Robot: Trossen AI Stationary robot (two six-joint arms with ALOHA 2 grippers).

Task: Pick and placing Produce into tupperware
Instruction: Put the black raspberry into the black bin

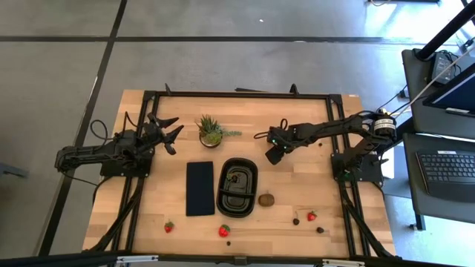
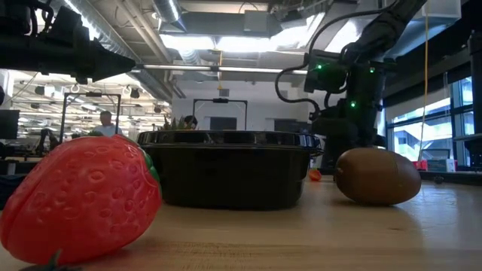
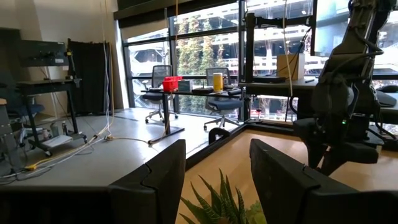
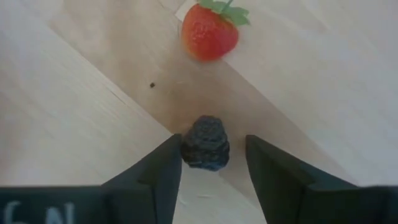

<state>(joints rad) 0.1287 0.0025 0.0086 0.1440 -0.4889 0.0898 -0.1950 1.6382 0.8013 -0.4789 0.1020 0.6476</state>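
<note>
The black tupperware [image 1: 237, 185] sits mid-table, with the brown kiwi [image 1: 266, 199] just right of it. Strawberries [image 1: 224, 231] [image 1: 169, 226] [image 1: 312, 216] and dark berries [image 1: 295, 220] [image 1: 320, 230] lie scattered along the near side. My right gripper [image 1: 274, 152] [image 4: 208, 171] is open, pointing down at the table beyond the tupperware. A dark bumpy berry [image 4: 205, 143] lies between its fingers, and another strawberry [image 4: 210, 31] lies just ahead on the wood. My left gripper [image 1: 167, 130] [image 3: 217, 180] is open and raised near the far left, touching nothing. My right gripper stands over the dark bumpy berry [image 4: 198, 149] from above. The berry lies close against the inner side of one finger [image 4: 166, 168], and a gap shows before the other finger [image 4: 270, 174]. Whether that finger touches it I cannot tell. The berry rests on the table.
A spiky green potted plant [image 1: 211, 132] stands at the far middle, between the two grippers. A flat dark panel [image 1: 200, 188] lies left of the tupperware. A black frame [image 1: 237, 94] runs round the table. In the low view a strawberry [image 2: 75, 196] looms near the camera.
</note>
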